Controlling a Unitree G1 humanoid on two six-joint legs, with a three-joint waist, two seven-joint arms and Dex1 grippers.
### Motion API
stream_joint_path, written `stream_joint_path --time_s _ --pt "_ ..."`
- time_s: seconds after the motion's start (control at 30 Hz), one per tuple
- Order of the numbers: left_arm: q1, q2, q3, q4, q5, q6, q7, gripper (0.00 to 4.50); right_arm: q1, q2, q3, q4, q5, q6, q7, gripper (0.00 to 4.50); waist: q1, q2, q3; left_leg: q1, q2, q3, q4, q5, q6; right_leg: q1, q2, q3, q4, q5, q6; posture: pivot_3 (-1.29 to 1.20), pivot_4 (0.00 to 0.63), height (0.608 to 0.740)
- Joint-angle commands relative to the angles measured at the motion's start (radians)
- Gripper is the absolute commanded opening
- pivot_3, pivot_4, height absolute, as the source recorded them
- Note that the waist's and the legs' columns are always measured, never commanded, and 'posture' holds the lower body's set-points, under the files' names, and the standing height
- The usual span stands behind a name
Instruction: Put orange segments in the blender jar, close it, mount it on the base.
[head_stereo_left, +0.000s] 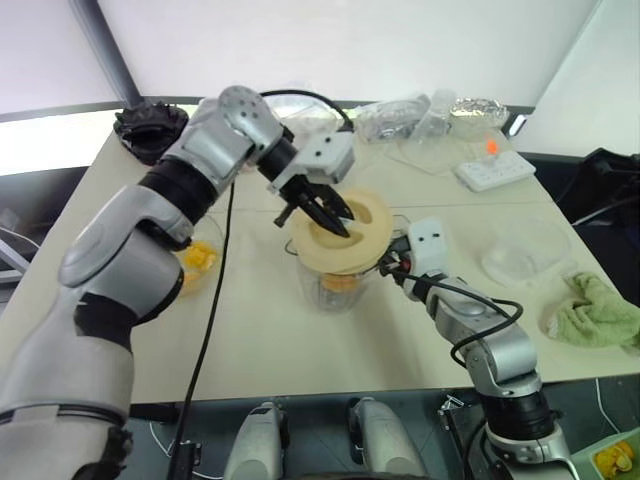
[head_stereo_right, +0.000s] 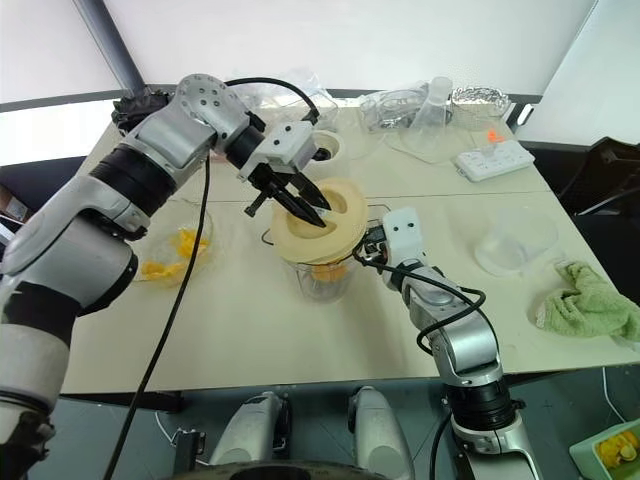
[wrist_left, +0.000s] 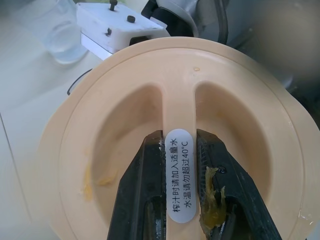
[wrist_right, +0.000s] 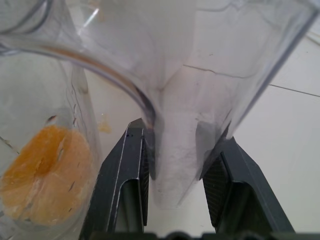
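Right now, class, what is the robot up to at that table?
It is closing a blender jar. The left hand pinches the centre rib of the cream lid and holds it on the jar's mouth. The right hand grips the jar's handle, steadying it on the table. An orange segment is already inside. The jar is not yet on any base.

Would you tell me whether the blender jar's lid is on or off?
On, though tilted: the lid rests atop the jar, gripped by the left gripper; sealing cannot be told.
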Motion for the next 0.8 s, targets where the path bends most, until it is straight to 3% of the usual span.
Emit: stream_joint_path --time_s 0.03,0.3,0.5,0.8 --pt "0.021 0.026 -0.134 -0.021 0.029 0.029 -0.027 0.26 0.011 -0.021 -0.051 0.013 -0.068 -0.004 -0.047 0.87 0.000 0.000 0.000 0.000 0.000 0.000 0.000 0.000 0.000 0.000 0.000 0.000 0.000 0.000 0.000 0.00 0.150 0.740" --pt "0.027 0.032 -0.128 -0.047 -0.014 0.074 -0.027 0.26 0.056 0.034 -0.105 -0.027 -0.085 -0.084 -0.113 0.87 0.002 0.000 0.000 -0.001 0.000 0.000 0.000 0.000 0.000 -0.001 0.000 0.000 0.000 0.000 0.000 0.00 0.150 0.740" --pt "0.034 0.024 -0.085 -0.056 -0.034 0.161 -0.027 0.26 0.099 0.202 -0.184 -0.049 0.039 -0.176 -0.100 0.87 -0.002 0.000 0.001 -0.003 0.000 0.000 -0.001 0.000 0.000 -0.004 0.000 0.000 0.000 0.000 0.000 0.00 0.150 0.740" --pt "0.062 0.027 -0.076 -0.094 0.000 0.176 -0.027 0.26 0.087 0.217 -0.180 -0.035 0.028 -0.189 -0.060 0.87 -0.020 0.000 0.001 -0.003 0.000 0.000 -0.005 -0.002 0.003 -0.006 0.002 0.000 0.001 -0.002 -0.001 0.00 0.150 0.740"
